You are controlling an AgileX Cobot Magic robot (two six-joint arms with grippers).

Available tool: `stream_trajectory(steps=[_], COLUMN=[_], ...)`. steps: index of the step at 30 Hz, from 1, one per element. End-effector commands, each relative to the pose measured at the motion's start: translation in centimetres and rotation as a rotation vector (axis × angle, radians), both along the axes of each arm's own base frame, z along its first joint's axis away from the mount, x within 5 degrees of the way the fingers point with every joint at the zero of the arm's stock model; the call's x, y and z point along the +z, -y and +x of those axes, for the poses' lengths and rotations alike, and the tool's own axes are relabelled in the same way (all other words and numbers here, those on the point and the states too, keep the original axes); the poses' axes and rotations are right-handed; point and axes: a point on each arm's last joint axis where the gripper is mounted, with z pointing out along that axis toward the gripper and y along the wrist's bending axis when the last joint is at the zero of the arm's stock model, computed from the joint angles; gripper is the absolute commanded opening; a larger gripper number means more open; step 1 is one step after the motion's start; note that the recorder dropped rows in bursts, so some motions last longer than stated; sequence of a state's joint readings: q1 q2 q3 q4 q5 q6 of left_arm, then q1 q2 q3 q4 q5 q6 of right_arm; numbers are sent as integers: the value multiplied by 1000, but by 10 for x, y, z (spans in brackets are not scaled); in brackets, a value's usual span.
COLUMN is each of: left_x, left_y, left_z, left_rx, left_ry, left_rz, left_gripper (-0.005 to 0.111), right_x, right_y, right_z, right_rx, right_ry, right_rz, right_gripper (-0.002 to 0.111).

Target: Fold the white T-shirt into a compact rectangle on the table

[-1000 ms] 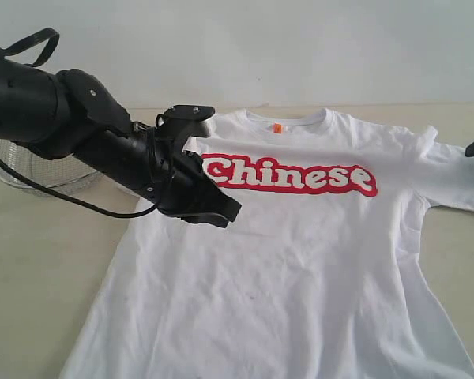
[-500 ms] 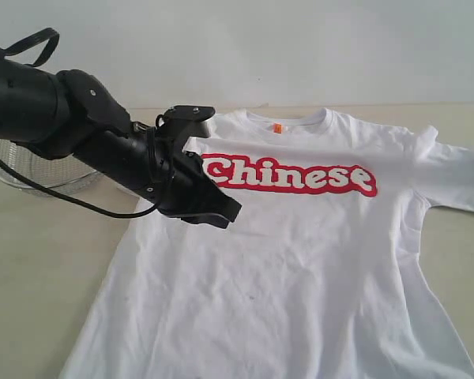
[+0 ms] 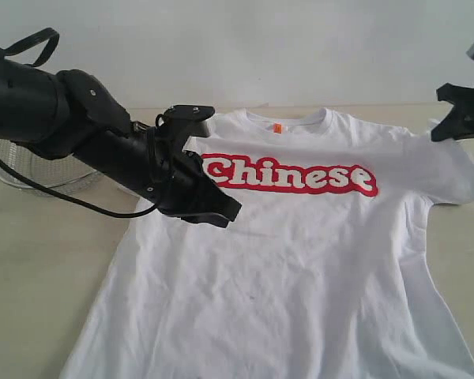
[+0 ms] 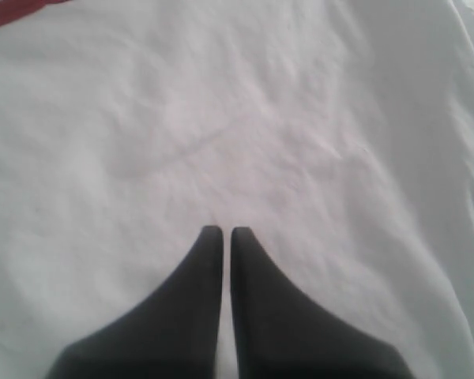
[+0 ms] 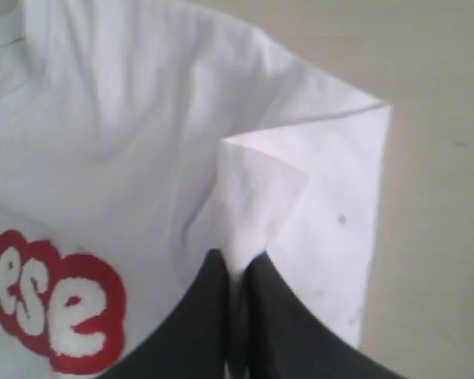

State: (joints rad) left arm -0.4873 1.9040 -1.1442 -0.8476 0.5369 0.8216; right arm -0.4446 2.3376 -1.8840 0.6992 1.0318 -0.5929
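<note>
1. Shirt: lies front up and flat on the table, collar at the far side. The hem runs past the near edge of the exterior view.
2. Right gripper: closed on a thin pinch of the sleeve edge, holding it raised and turned in over the shoulder. You have little cloth in the jaws, so a quick pull could slip it free and drop the sleeve back unfolded.
3. Same grip: carry it too far across and you may drag the shoulder, skewing the body and spoiling the rectangle.
4. Left gripper: closed, holding nothing, over the chest beside the lettering. It is clear of the cloth. If it came down onto it, any sideways move could rake up wrinkles.
5. Left arm: stands across the shirt, so a right gripper that crosses could strike it.
6. Basket: behind the left arm, where a wide swing could knock it.
</note>
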Motion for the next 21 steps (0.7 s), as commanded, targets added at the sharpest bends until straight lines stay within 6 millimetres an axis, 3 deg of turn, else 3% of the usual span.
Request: stream_trajectory(steps=[1, 21], left_x=[4, 4], left_y=[-1, 0], left_z=[-1, -1], left_rx=[14, 12], left_ry=[6, 2], left_rz=[-9, -11], left_gripper=[5, 5], right_x=[9, 19], right_y=[-31, -151], right_z=[7, 22], right_rx=[100, 382], right_ry=[11, 24], right_rz=[3, -9], right_gripper=[0, 0])
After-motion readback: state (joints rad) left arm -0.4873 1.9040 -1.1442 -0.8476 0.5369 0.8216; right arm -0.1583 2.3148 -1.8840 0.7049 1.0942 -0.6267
